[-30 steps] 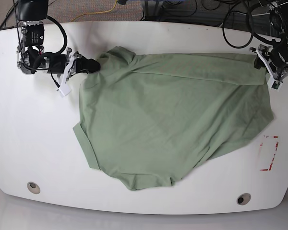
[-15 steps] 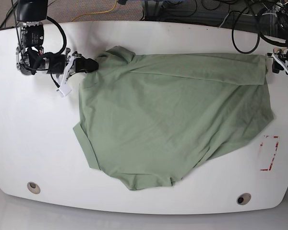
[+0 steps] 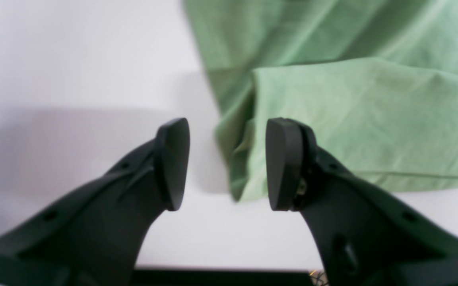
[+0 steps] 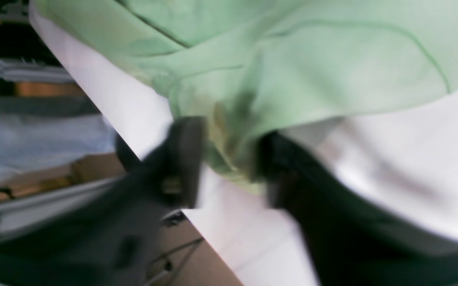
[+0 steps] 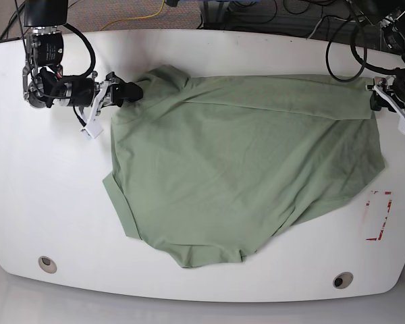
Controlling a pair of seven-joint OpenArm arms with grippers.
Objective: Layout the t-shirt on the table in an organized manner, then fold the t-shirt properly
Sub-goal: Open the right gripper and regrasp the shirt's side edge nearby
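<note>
Between the right gripper's (image 4: 229, 159) closing jaws, a bunched edge of the shirt (image 5: 243, 165) spread on the table (image 5: 47, 196); between the left gripper's (image 3: 226, 163) wide jaws, a loose folded corner.

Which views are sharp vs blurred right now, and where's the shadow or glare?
Base view: sharp throughout, even light, soft sheen on the table. Left wrist view: the fingertips are fairly crisp, the t-shirt is soft, and a broad grey shadow lies on the tabletop at left. Right wrist view: heavy smear over the right gripper's fingers, the fabric folds and the background are fairly clear.
</note>
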